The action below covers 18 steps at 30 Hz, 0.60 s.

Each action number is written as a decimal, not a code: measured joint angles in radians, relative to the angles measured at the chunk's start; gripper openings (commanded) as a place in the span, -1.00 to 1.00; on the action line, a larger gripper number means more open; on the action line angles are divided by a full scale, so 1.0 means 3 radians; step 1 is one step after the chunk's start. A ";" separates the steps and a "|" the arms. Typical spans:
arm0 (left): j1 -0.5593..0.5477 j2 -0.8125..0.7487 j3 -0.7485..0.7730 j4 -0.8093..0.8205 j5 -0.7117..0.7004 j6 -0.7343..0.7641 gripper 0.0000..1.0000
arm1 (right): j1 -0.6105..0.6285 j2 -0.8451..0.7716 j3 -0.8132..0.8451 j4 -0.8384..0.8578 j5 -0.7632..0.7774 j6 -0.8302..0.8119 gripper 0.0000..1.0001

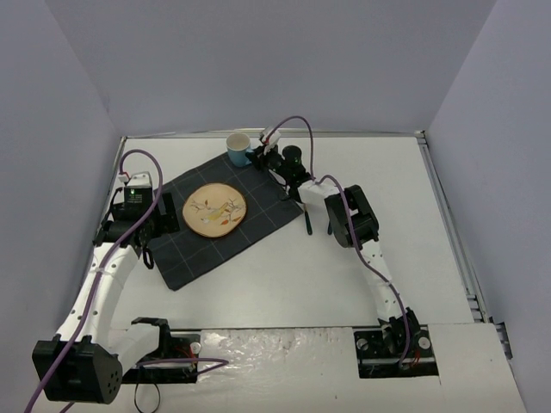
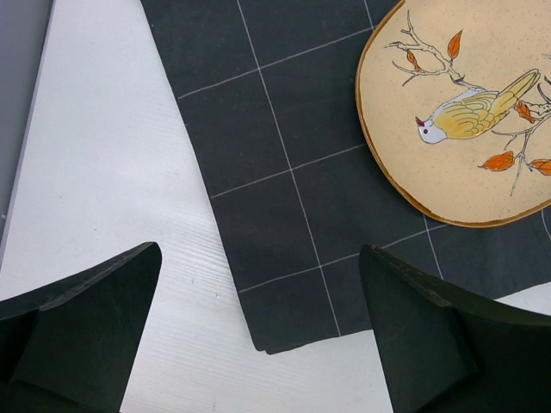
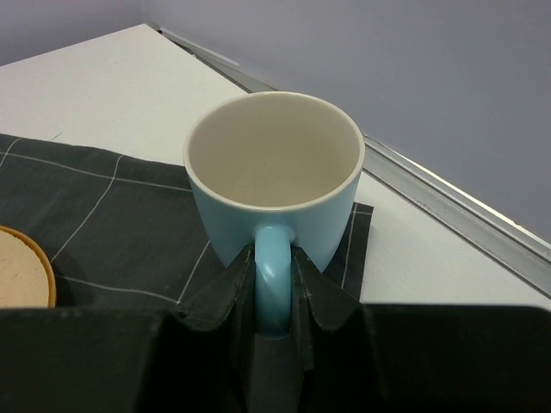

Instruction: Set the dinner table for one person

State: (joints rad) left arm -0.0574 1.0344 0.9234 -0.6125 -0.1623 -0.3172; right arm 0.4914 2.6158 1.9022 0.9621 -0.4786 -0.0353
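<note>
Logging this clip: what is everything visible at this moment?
dinner table: one, white, under everything.
placemat: one, dark grey with thin grid lines, askew on the table.
plate: one, tan with bird design, mid-placemat.
mug: one, light blue, empty, on the placemat's far corner.
thin dark sticks: two, black, by the placemat's right corner; unidentifiable.
left gripper: open, over the placemat's left edge.
right gripper: shut on the mug's handle.

Dark placemat (image 1: 188, 249) on white dinner table (image 1: 293, 288)
</note>
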 measured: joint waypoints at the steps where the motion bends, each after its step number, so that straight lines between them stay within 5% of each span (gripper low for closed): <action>1: 0.0000 0.0000 0.0000 0.0000 0.0001 0.0000 0.94 | -0.0003 -0.0004 -0.0057 0.0063 0.0009 0.0000 -0.76; 4: 0.0000 0.0000 0.0000 0.0002 0.0002 0.0000 0.94 | -0.0016 -0.0021 -0.0163 0.0200 0.0014 -0.0002 -0.21; 9: 0.0000 -0.0001 0.0000 0.0004 0.0002 0.0001 0.94 | -0.0050 -0.0143 -0.0417 0.0263 0.0028 -0.0009 0.18; 18: 0.0000 -0.0012 0.0000 0.0015 0.0006 0.0001 0.94 | -0.0173 -0.1002 -0.1128 0.0075 0.0324 0.0029 0.50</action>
State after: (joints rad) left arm -0.0574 1.0307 0.9234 -0.6079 -0.1603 -0.3168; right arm 0.4396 2.3153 1.5637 0.9845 -0.3813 -0.0266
